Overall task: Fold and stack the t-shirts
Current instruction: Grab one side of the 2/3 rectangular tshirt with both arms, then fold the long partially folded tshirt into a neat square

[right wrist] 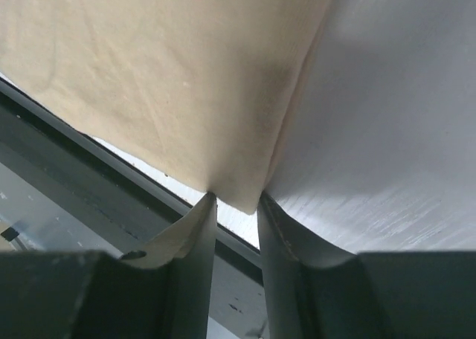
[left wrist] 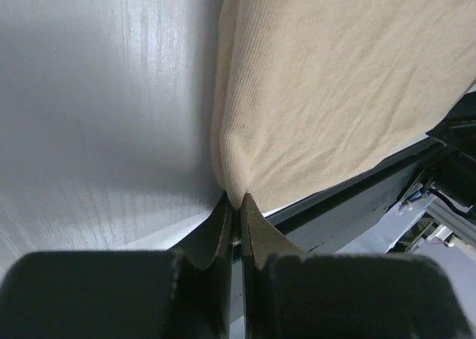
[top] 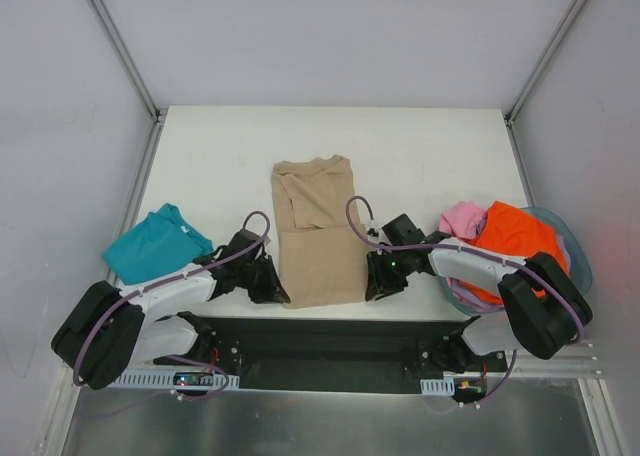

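Note:
A tan t-shirt (top: 315,231) lies folded lengthwise in the middle of the table, its collar at the far end. My left gripper (left wrist: 238,198) is shut on its near left corner, the cloth pinched between the fingertips; from above the left gripper (top: 272,294) sits at the near table edge. My right gripper (right wrist: 236,198) stands open with a narrow gap between its jaws, which flank the near right corner of the tan t-shirt (right wrist: 163,79). A teal t-shirt (top: 155,244) lies folded at the left. Orange (top: 515,238) and pink (top: 462,219) t-shirts are heaped at the right.
A round blue-grey basket (top: 575,246) holds the heap at the right, behind my right arm. The table's near edge and the dark base rail (top: 330,341) run just below both grippers. Grey walls close in the left, right and far sides.

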Controlling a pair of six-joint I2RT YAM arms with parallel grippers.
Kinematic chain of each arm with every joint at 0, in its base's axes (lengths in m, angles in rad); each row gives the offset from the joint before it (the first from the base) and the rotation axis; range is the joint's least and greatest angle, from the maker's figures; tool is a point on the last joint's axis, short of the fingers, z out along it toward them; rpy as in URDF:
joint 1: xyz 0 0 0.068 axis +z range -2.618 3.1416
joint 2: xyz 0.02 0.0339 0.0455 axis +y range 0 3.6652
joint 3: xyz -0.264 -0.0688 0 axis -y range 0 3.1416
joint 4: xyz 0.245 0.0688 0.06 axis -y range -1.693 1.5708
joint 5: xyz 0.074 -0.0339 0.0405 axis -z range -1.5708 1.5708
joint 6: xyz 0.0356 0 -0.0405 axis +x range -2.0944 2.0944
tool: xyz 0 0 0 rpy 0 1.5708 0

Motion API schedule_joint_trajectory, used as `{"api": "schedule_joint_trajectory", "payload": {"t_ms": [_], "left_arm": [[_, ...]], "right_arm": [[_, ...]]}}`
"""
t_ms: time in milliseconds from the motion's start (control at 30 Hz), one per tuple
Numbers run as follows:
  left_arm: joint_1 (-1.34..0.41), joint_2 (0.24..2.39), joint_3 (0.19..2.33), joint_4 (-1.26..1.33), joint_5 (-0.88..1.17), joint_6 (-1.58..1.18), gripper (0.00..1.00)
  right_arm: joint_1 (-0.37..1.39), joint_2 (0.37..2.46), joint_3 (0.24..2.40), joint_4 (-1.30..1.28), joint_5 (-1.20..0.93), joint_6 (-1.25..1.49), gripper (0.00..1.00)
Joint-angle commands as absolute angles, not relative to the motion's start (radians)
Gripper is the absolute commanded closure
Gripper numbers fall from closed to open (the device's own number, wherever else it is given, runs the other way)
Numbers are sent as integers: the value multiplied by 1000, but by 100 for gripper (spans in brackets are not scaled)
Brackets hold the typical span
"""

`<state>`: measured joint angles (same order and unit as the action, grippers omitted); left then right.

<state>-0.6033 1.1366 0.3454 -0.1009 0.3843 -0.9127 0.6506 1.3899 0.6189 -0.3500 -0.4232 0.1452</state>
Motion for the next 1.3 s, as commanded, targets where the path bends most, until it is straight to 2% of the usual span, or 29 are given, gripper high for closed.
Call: {"api": "schedule_joint_trajectory", "payload": {"t_ms": [0,33,100,133,333,467,667,767,900,1100,1267], "left_arm": [[-614,1170,362,-127,390,-870,100],[-614,1169,362,-127,390,-870,100],[-614,1158,360,-127,400,-874,100],[-614,1155,360,-127,406,-879,100],[-620,1048,333,-138,492,-916,100],[-629,860,337,-175,523,-951,100],[-629,729,437,-224,502,-950,100],[-629,753,512,-248,454,-904,100],[-615,866,639,-273,306,-827,100],[-514,998,796,-276,244,-756,100],[-431,1089,871,-275,275,-726,100]], "right_arm": [[655,1416,624,-318,-403,129,72],[655,1419,624,-316,-406,129,74],[653,1420,617,-307,-414,132,88],[655,1414,615,-307,-419,133,99],[653,1271,563,-371,-509,150,99],[653,1137,557,-465,-604,175,99],[621,1012,711,-649,-586,112,99],[546,1035,802,-679,-568,54,99],[469,1100,886,-598,-508,57,99],[422,1206,1021,-538,-515,55,99],[362,1336,1153,-568,-495,103,99]]}}
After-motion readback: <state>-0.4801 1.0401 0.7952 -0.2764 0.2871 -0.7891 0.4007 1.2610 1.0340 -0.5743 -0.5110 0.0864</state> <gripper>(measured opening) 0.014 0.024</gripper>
